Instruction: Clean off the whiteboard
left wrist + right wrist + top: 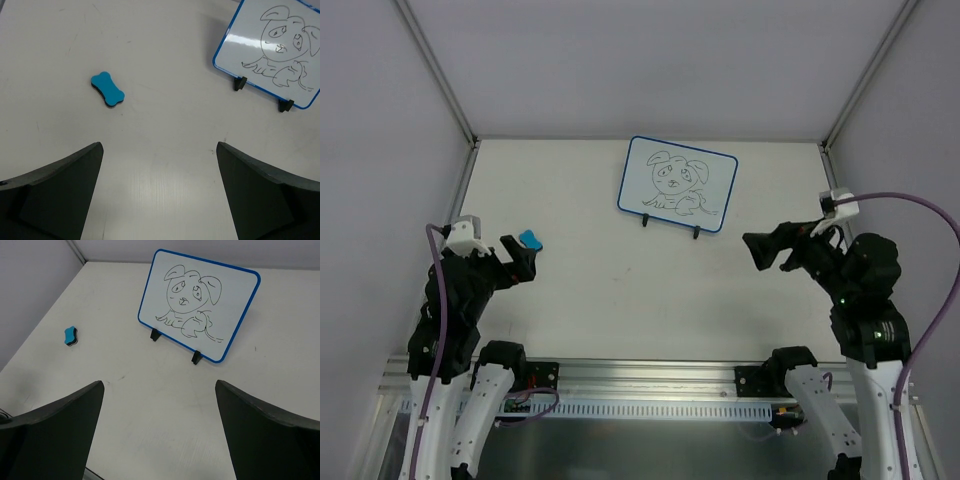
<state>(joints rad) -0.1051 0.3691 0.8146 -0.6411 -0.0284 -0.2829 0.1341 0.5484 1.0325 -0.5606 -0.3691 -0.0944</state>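
Left gripper (159, 149) and right gripper (159, 385) hover above the table (150, 405), jaws spread wide, holding nothing. Ahead of the right gripper, the whiteboard (235, 305) leans on its stand (197, 357), bearing a dog sketch (187, 300). Blue eraser (107, 89) lies ahead-left of the left gripper.

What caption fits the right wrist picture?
Open right hand faces the whiteboard with its dog sketch, blue eraser lying nearby.
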